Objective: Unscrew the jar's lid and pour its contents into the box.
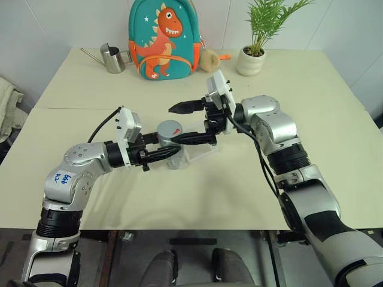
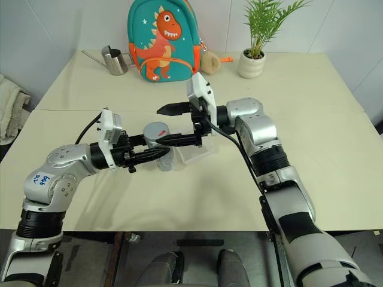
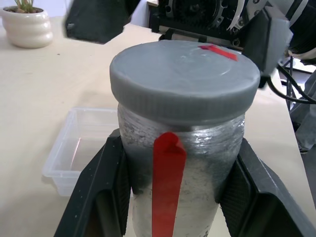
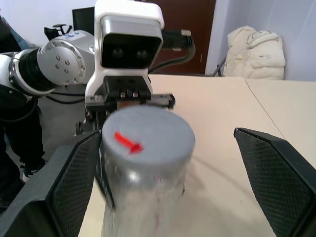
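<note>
Fingers (image 3: 111,192) of the left gripper (image 1: 160,153) clamp one jar (image 1: 172,150), upright above the table (image 1: 197,191), its one lid (image 1: 169,128) on top and facing up. Right gripper (image 1: 185,124) has its jaws spread wide across the lid, one finger beside it. Just behind stands one clear box (image 1: 200,152). Far back: one steel can (image 1: 112,58), backpack (image 1: 163,39), potted plant (image 1: 252,57).

My left gripper (image 1: 169,153), at centre frame, is clamped on the jar (image 1: 170,142). My right gripper (image 1: 181,123), just above it, points left with fingers spread wide.
</note>
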### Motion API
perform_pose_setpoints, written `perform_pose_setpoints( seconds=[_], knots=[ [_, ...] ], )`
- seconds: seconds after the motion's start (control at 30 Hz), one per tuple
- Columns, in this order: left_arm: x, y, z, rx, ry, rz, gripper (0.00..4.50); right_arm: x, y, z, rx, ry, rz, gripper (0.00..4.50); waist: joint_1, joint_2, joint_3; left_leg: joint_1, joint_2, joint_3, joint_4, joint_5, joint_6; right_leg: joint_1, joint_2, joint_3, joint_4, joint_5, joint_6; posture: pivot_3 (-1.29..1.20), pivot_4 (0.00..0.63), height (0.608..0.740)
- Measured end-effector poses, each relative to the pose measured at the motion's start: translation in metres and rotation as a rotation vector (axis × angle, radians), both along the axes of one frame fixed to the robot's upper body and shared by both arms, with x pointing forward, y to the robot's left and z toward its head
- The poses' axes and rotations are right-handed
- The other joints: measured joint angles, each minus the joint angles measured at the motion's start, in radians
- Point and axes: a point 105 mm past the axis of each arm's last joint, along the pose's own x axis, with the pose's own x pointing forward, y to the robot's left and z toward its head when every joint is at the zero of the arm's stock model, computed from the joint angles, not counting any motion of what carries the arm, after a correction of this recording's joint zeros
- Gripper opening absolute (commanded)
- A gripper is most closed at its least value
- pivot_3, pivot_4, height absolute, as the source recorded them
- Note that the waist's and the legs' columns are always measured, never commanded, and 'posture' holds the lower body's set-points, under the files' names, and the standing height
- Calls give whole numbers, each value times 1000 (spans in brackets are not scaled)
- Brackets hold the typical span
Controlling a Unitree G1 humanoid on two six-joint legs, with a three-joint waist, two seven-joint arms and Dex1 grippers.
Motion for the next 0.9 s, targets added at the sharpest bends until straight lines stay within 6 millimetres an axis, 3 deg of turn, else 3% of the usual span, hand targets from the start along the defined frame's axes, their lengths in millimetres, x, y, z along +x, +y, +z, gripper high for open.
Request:
perform_pose_setpoints(
  seconds=[0.07, 0.23, 0.47, 0.63, 0.9],
  knots=[
    [-5, -4, 0, 6, -5, -39, 1951, 9, -16, 2, 9, 10, -72, 4470, 5, 0, 0, 0, 0, 0, 0, 0, 0, 0, 0, 0, 0, 0, 0, 0, 150, 740],
    [-6, -5, 0, 7, -7, -50, 1951, 14, -26, 0, 7, 27, -98, 4470, -4, 0, 0, 0, 0, 1, 0, 0, 0, 0, 0, 0, -1, 0, 0, 0, 150, 740],
    [-6, -5, 0, 8, -6, -55, 1951, 0, -26, 11, 35, 80, -20, 4470, -13, 0, 0, 0, 1, 1, 0, 0, 0, 0, 0, 0, -1, 0, 0, 0, 150, 740],
    [-7, -5, 0, 9, -6, -56, 1951, -24, -3, 28, 80, 67, 86, 4470, -12, 0, 0, 0, 1, 0, 0, 0, 0, 0, 0, 0, 0, 0, 0, 0, 150, 740],
    [-7, -8, -2, 14, 0, -64, 1951, -50, 46, 9, 22, 88, 158, 4470, -11, 0, 0, 0, 0, 0, 0, 0, 0, 0, 0, 0, 1, 0, 0, 0, 150, 740]
  ],
)
